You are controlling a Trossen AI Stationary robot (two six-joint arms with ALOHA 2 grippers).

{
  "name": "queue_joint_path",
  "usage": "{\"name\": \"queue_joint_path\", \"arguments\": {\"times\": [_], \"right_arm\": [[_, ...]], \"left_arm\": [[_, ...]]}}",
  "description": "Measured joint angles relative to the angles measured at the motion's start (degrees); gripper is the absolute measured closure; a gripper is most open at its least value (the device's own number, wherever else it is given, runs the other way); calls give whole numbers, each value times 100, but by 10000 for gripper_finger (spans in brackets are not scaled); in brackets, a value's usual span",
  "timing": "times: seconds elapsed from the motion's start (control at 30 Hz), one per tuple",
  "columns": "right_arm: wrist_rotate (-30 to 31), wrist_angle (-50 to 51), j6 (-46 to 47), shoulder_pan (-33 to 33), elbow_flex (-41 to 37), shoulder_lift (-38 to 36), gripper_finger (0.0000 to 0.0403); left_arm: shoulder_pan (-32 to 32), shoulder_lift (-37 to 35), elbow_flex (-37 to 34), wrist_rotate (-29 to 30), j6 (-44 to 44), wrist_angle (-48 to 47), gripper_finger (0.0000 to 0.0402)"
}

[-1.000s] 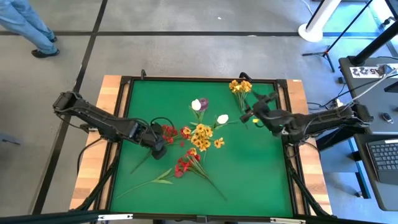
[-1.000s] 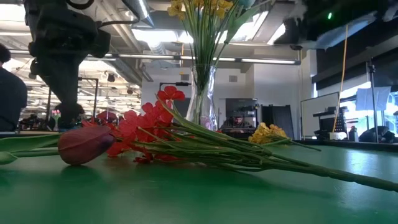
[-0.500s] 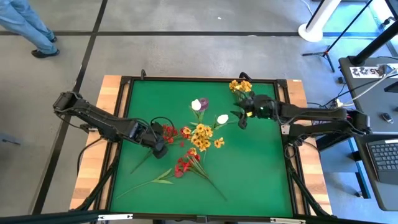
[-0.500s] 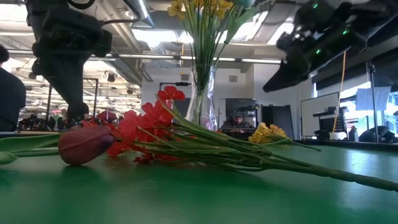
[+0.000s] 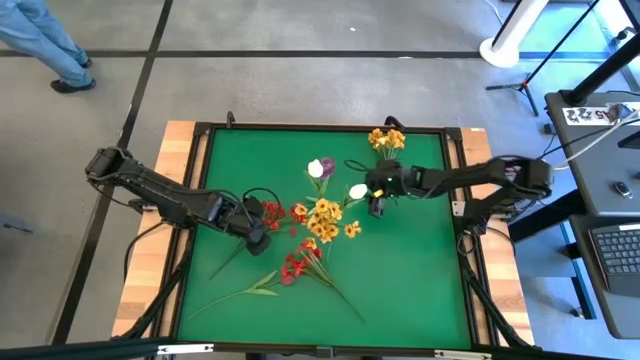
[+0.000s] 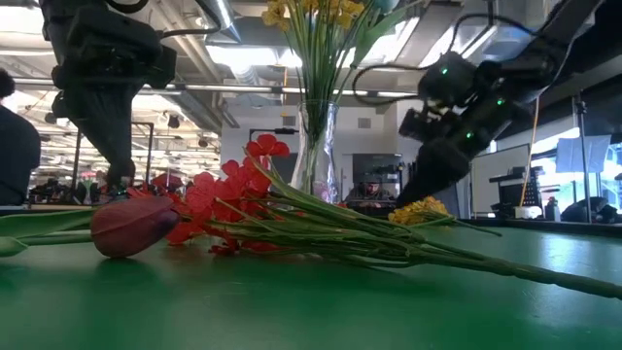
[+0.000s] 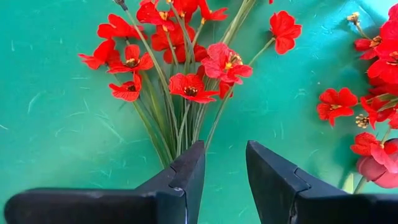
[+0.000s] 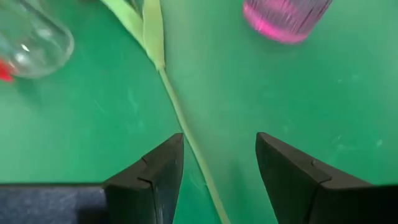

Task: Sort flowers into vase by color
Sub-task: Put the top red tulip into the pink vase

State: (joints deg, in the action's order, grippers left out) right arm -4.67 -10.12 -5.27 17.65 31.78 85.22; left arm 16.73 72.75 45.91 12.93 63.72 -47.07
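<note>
A red spray (image 5: 270,212) lies on the green mat with its stems (image 7: 177,127) running under my left gripper (image 7: 224,171), which hangs open above them. A white flower (image 5: 357,191) lies near the middle. Its green stem (image 8: 186,134) passes between the fingers of my right gripper (image 8: 217,168), which is open and slants down over it (image 5: 378,205). Yellow flowers (image 5: 387,140) stand in a clear vase (image 6: 316,146) near the middle. A yellow cluster (image 5: 325,218) and a second red spray (image 5: 295,268) lie loose on the mat. My left gripper points down over the red spray's stems (image 7: 171,152), which run under one fingertip (image 7: 189,165). Whether it touches them I cannot tell.
A pink vase (image 8: 286,18) holding a white flower (image 5: 318,168) stands at the far middle. A dark red bud (image 6: 131,226) lies close to the low camera. A person's legs (image 5: 45,45) show on the floor beyond the far left corner.
My right gripper has swung from the far right toward the table's middle and come down, tipping its fingers downward over the white flower's stem. The flowers lie as before.
</note>
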Motion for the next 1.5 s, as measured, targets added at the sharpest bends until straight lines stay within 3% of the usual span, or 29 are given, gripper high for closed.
{"name": "queue_joint_path", "arguments": {"times": [0.2, 0.43, 0.53, 0.73, 0.83, 1.07, 1.33, 1.5], "right_arm": [[-7, 523, -106, 0, 358, 620, 205], [-33, 948, -157, 0, 519, 737, 211], [-10, 1064, -222, 0, 516, 703, 248], [-2, 1238, -292, 0, 514, 692, 383], [109, 1377, -269, -3, 513, 621, 386], [507, 2014, -12, 3, 455, 53, 395], [712, 2334, 231, 4, 474, -1105, 400], [999, 2280, 470, 4, 475, -1786, 401]], "left_arm": [[0, 0, 0, 24, -2, -6, 289], [0, 0, 0, 34, -7, -35, 289], [0, 0, 0, 39, -64, -43, 289], [0, 0, 0, 39, -133, -47, 289], [0, 0, 0, 39, -135, -50, 289], [0, 0, 0, 37, -135, -64, 289], [0, 0, 0, 46, -135, -111, 289], [1, 0, 0, 417, -149, -196, 289]]}}
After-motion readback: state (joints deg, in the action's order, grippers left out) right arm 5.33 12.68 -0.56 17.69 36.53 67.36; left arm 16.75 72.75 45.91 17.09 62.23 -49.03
